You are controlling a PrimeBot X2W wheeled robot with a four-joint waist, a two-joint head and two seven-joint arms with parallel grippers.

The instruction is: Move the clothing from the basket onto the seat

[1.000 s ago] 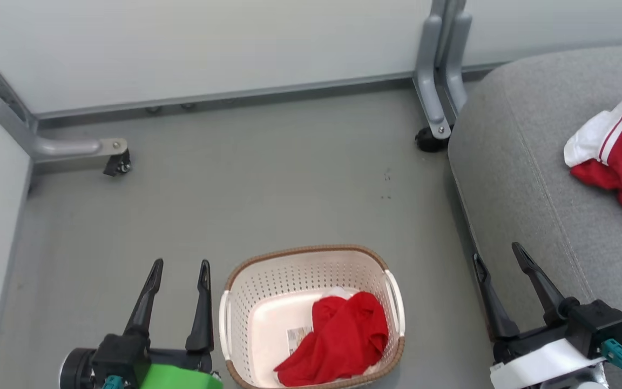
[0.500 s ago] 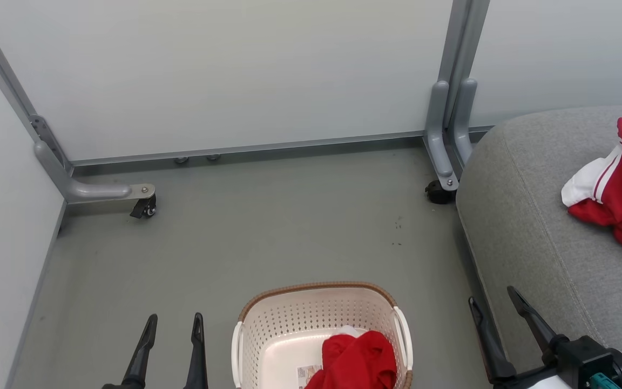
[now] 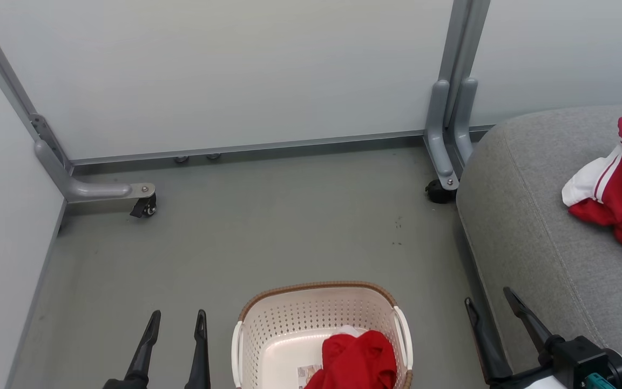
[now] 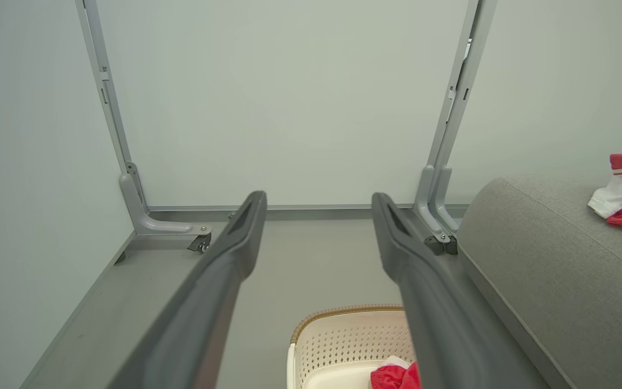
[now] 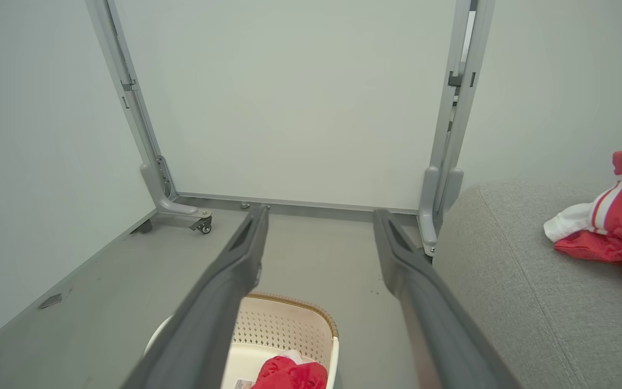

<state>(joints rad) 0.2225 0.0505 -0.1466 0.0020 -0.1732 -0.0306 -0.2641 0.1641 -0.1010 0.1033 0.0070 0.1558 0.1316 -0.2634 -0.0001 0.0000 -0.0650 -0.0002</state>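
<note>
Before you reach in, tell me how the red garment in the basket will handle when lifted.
The garment lies crumpled in soft folds, so it will probably hang limp and stretch out rather than hold shape. It looks thin, so likely light. Its heap rests against the basket wall, so a trailing edge may drag over the rim.

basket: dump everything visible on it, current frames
Cream-white perforated plastic basket, brown woven-look rim, white side handles. Upright on the grey floor, left of the seat, between the open left gripper and right gripper; neither touches it. Inside: a crumpled red garment and a label sticker. Near end cut off in the head view.
</note>
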